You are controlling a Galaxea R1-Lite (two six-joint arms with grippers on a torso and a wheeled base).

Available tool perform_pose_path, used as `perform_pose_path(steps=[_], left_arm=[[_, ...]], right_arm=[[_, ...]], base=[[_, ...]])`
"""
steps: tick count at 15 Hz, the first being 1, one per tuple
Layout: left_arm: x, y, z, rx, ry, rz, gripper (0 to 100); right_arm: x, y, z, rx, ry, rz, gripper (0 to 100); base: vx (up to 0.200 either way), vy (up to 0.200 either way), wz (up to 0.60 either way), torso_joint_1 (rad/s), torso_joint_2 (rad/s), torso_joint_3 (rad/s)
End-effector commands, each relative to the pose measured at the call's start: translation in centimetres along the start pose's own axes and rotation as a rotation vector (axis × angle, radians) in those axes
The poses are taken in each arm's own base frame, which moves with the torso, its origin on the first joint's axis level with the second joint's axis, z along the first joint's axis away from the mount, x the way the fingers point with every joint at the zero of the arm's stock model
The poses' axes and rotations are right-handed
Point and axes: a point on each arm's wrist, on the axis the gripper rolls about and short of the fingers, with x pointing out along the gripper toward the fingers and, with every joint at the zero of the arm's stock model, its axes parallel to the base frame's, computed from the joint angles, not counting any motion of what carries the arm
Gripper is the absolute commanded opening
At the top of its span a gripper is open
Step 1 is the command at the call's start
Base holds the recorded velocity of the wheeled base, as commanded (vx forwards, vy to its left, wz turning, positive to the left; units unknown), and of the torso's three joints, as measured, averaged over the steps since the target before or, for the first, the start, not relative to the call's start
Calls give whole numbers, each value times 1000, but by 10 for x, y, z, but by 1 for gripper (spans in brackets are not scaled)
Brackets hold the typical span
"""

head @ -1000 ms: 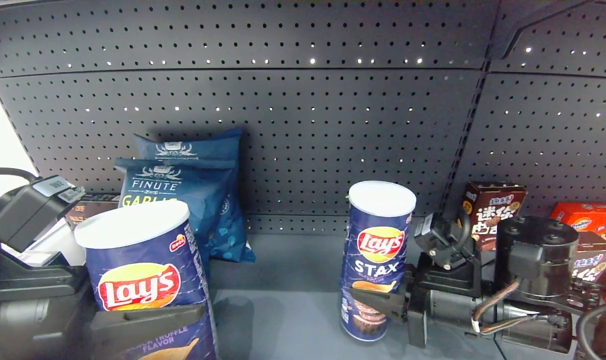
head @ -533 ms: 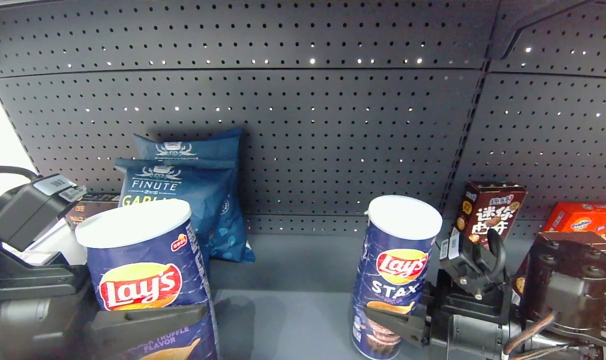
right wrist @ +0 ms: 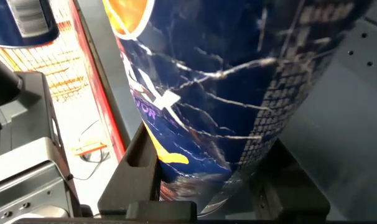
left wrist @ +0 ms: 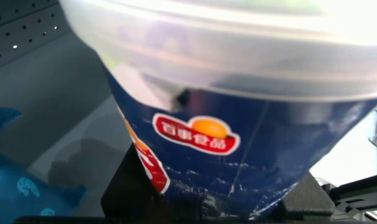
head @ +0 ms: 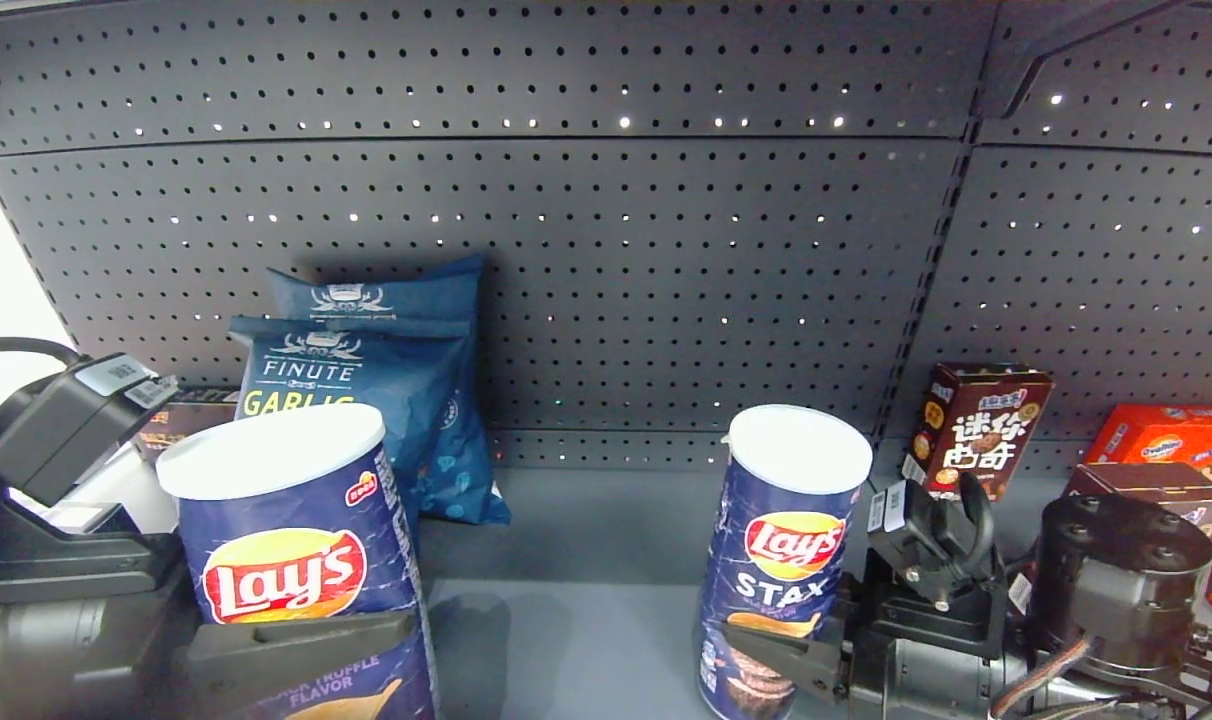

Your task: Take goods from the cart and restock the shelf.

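Right gripper (head: 771,650) is clamped low on the right can (head: 791,520), lower centre-right of frame. Axis is near upright, top leaning right. You have bare shelf (head: 586,630) straight behind it; can't tell if its base touches. The arm comes in level from the right. Left gripper (head: 301,640) clamps the left can (head: 286,540), lower left.

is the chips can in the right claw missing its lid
No, in the head view the chips can held by the right claw has its white lid seated on top.
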Motion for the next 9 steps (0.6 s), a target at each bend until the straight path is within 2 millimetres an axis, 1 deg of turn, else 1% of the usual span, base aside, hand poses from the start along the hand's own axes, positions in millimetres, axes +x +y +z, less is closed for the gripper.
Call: perform_pose_path(steps=[1, 5, 9], left_arm=[[0, 0, 0, -1, 1, 0, 0], [1, 1, -2, -6, 5, 0, 0], [0, 1, -4, -13, 11, 2, 0]], right_arm=[[7, -2, -7, 9, 26, 3, 0], [10, -2, -10, 14, 39, 10, 0], [17, 0, -14, 14, 47, 27, 0]], base=[[0, 0, 0, 0, 0, 0], [0, 0, 0, 0, 0, 0], [0, 0, 0, 0, 0, 0]])
